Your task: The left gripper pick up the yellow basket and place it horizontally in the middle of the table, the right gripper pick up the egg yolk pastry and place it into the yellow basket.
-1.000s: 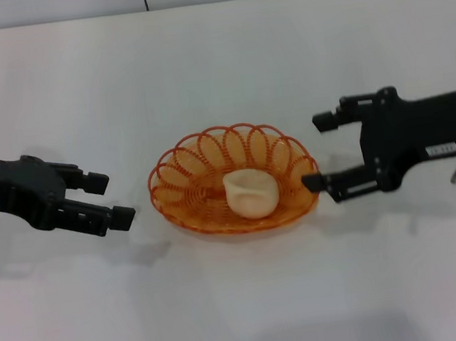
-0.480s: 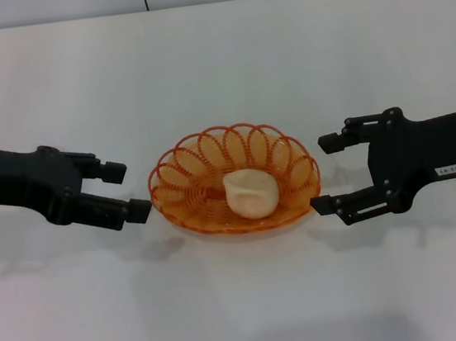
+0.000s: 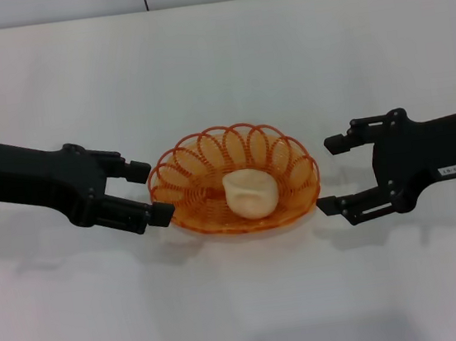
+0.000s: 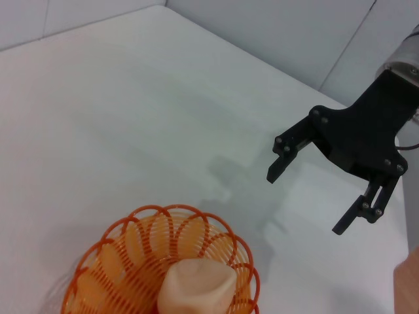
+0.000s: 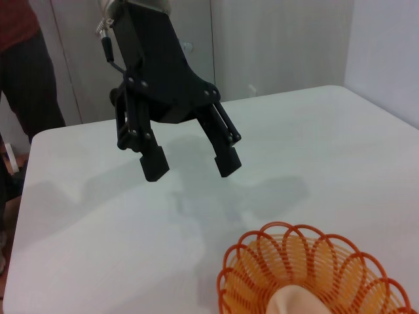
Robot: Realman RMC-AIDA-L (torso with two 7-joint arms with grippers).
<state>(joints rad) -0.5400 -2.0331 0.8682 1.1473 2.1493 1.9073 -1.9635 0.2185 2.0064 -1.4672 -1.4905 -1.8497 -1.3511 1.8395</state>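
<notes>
Orange yellow basket (image 3: 234, 180) holds the egg yolk pastry (image 3: 252, 192); left gripper (image 3: 149, 193) and right gripper (image 3: 333, 174) flank its rim, both spread wide.

a white table (image 3: 215, 64) stands before pale wall panels (image 5: 275, 46), with a person (image 5: 26, 72) beside it.

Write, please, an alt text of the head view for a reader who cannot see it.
An egg yolk pastry lies inside a yellow basket in the middle of a white table. The open left gripper is at the basket's left rim; the open right gripper is just off its right rim.
</notes>
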